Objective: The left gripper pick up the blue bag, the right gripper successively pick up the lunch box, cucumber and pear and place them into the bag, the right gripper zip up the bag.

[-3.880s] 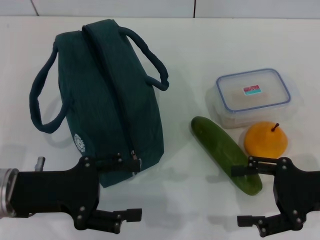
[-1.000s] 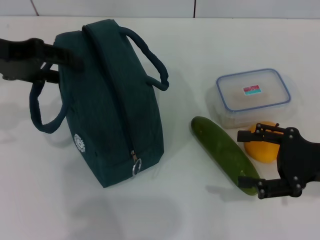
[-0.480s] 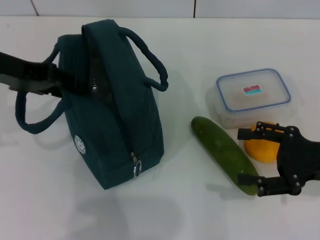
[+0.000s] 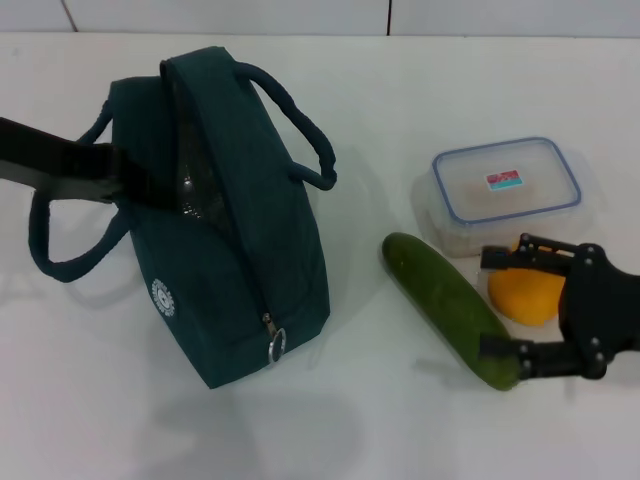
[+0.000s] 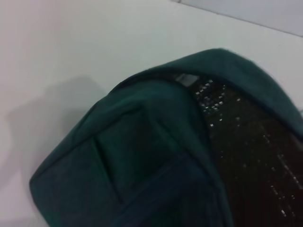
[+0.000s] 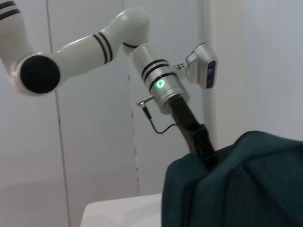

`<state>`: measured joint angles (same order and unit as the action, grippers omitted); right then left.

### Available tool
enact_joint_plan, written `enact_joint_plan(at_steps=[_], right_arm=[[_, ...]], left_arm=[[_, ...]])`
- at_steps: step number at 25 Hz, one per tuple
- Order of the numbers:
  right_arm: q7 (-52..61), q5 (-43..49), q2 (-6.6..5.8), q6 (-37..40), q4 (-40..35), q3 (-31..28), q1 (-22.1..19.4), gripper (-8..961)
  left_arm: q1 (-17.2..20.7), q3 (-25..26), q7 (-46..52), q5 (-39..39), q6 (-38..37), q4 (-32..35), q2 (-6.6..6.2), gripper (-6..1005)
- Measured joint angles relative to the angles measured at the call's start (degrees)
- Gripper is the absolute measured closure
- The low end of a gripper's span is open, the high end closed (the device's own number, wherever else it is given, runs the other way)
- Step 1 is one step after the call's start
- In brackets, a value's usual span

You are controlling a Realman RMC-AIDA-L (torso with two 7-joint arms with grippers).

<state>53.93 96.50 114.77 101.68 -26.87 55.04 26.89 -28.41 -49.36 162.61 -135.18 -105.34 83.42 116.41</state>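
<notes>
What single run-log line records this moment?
left gripper: at blue bag opening | right gripper: open, over pear | lunch box: outside

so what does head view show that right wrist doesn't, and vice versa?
Head only: lunch box, cucumber, pear, the bag's zipper pull and white logo, and the open right claw over the pear.
Right wrist only: the left arm's white links and silver cuff against a wall.
Both: the blue bag, with the left claw at its top.
</notes>
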Motion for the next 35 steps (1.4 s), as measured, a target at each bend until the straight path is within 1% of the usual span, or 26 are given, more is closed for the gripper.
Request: enact_joint_plan(at_steps=[2,5,7,12,16,19,22,28,32,35], right_arm=[[0.71,-0.01,-0.04,-0.28,0.08,-1.5,-0.11,99],[2.05,-0.05,-0.05,-1.42,0.13,-4.19,-0.62,98],[4.24,-0.1,-0.09,-3.54,0.14,-7.78,-1.3,98],[5.0,-0.1,-0.29,-4.52,0.06,-11.83,-2.73,98],[6.77,-0.09,-0.45,-7.03,0.04,-15.14,-3.6,98],[10.07,-0.1,-0.41,-11.16,0.16,-17.4,-3.87,99],[14.8,-0.09,-0.33,-16.25,0.21,-17.87,-3.9,99],[23.62,-0.68,-0.2,-23.3,0.24,-17.94,-3.41,99],[29.08,-0.77,-0.87,-26.0,0.26,-17.94,-2.65,100],[33.8,-0.79,-1.86,-27.71,1.16,-17.78,-1.26,100]], left_arm=[[-0.1,-0.06,0.17,0.73,-0.41,0.59,0.07,712],[-0.24,-0.09,0.2,3.84,-0.96,0.89,0.03,773],[-0.53,-0.11,0.21,5.09,-1.0,0.67,0.07,820],[-0.86,-0.4,0.2,6.07,-1.01,0.52,0.88,952],[-1.28,-1.79,1.29,6.22,-1.12,0.52,1.04,949],[-1.76,-3.12,3.18,6.25,-1.35,0.81,0.62,949],[-2.5,-3.88,4.28,6.26,-1.79,0.91,0.3,949],[-3.99,-3.91,5.2,6.28,-2.58,1.57,0.28,949],[-4.59,-3.91,5.41,6.03,-2.59,1.57,0.29,949],[-4.82,-3.91,5.42,5.89,-2.59,1.58,0.27,949]])
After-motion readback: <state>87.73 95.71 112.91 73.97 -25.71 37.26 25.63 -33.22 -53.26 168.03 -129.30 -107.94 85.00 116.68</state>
